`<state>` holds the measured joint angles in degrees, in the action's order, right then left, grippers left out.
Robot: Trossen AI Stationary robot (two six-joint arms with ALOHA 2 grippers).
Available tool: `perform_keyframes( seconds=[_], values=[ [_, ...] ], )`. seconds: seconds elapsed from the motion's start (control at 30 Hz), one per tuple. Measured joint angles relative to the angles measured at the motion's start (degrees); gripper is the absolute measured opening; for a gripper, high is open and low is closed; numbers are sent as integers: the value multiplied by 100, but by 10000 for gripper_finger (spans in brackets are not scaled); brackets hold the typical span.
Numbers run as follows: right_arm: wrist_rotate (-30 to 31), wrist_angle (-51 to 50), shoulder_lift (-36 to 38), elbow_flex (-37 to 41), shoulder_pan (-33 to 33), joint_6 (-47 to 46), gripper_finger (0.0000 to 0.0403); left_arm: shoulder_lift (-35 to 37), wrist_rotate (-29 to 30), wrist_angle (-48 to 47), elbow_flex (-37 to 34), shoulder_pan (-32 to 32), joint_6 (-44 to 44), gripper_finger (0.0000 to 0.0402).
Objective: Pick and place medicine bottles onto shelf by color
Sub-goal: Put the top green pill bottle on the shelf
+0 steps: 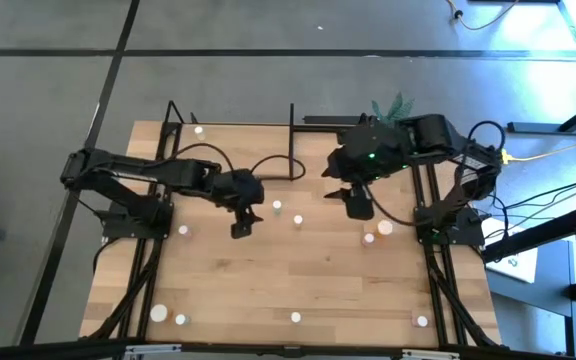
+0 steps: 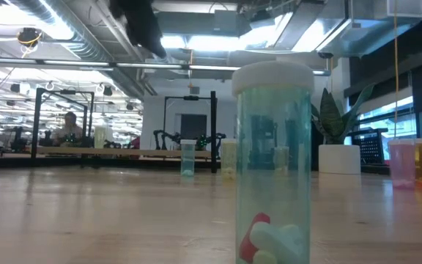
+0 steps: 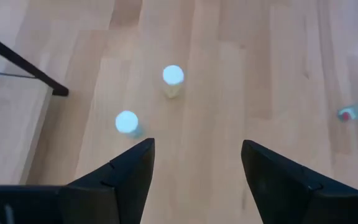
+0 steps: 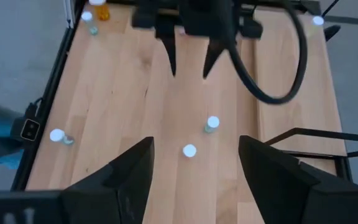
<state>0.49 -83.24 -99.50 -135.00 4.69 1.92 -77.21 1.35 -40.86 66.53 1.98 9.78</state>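
Small white-capped medicine bottles stand scattered upright on the wooden table. Two of them (image 1: 277, 206) (image 1: 298, 220) stand mid-table between my grippers, and a pink one (image 1: 368, 238) and an orange one (image 1: 385, 228) stand at the right. The shelf (image 1: 230, 140), a pale board in a black frame, lies at the far edge with one bottle (image 1: 199, 129) on it. My left gripper (image 1: 247, 222) hangs open above the table, just left of the mid-table pair (image 3: 173, 78) (image 3: 127, 122). My right gripper (image 1: 352, 203) hangs open higher up, right of the pair (image 4: 212, 123) (image 4: 189, 150).
More bottles stand along the near edge (image 1: 158, 313) (image 1: 295, 317) (image 1: 423, 321); one with a clear teal body (image 2: 273, 161) stands right in front of the low camera. A white plant pot (image 2: 339, 158) stands at the far right. Black frame bars (image 3: 23, 62) border the shelf.
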Motion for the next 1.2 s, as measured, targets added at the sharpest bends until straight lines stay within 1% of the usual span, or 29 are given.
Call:
perform_keyframes(
  seconds=[0.1, 0.27, 0.4, 0.5, 0.63, 0.8, 0.87, 1.0, 1.2],
  values=[
    [0, 17, 78, 0, 0, -20, 237, 2, -190, 538, -419, -254, -351, 234],
    [0, 63, 87, 0, 0, -26, 237, 2, -687, 1522, -1088, -742, -858, 234],
    [-2, 73, 87, 0, 0, -150, 236, -45, -1009, 2163, -1517, -1080, -1045, 234],
    [-2, 74, 87, 0, -2, -274, 236, -180, -1134, 2512, -1748, -1231, -1170, 234],
    [59, 78, 85, 0, -4, -341, 236, -534, -1144, 2886, -1901, -1263, -1398, 234],
    [604, 86, 85, 0, -7, -554, 236, -1043, -1131, 3308, -1901, -1261, -1503, 234],
    [732, 80, 83, 0, -7, -597, 236, -1222, -1097, 3482, -1901, -1261, -1502, 234],
    [737, 74, 83, 0, -7, -595, 236, -1413, -1003, 3760, -1899, -1261, -1481, 234],
    [741, 39, 83, 0, -7, -479, 236, -1425, -785, 3764, -1896, -1261, -1443, 234]
  ],
)
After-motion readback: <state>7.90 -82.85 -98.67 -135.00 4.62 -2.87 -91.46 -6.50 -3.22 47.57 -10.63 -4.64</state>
